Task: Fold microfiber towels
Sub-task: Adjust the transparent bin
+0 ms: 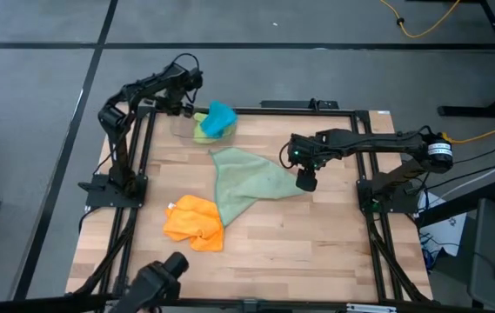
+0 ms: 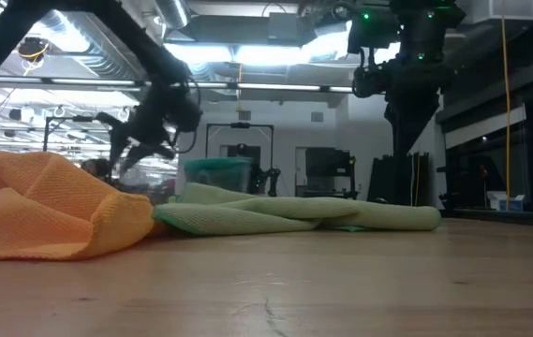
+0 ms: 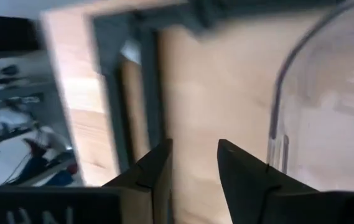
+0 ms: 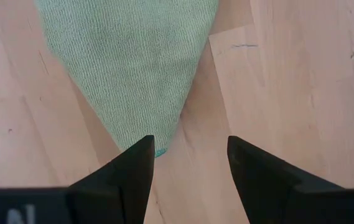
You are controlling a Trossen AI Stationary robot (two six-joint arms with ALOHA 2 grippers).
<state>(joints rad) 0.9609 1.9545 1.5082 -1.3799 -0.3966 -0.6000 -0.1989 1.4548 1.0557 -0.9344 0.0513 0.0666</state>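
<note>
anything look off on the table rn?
Nothing damaged or spilled. The orange towel lies crumpled near the front, and the pale sage towel is spread askew mid-table with one corner pointing at the open right gripper. No towel is neatly folded.

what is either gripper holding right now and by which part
Nothing is held. The right gripper hangs open over a corner of the sage green towel; the left gripper is open beside the clear bin.

A clear plastic bin (image 1: 183,127) stands at the far left of the wooden table (image 1: 317,243), inside its black metal frame (image 1: 269,110). A yellow cable (image 1: 421,26) lies on the grey floor (image 1: 38,96) beyond the table.
</note>
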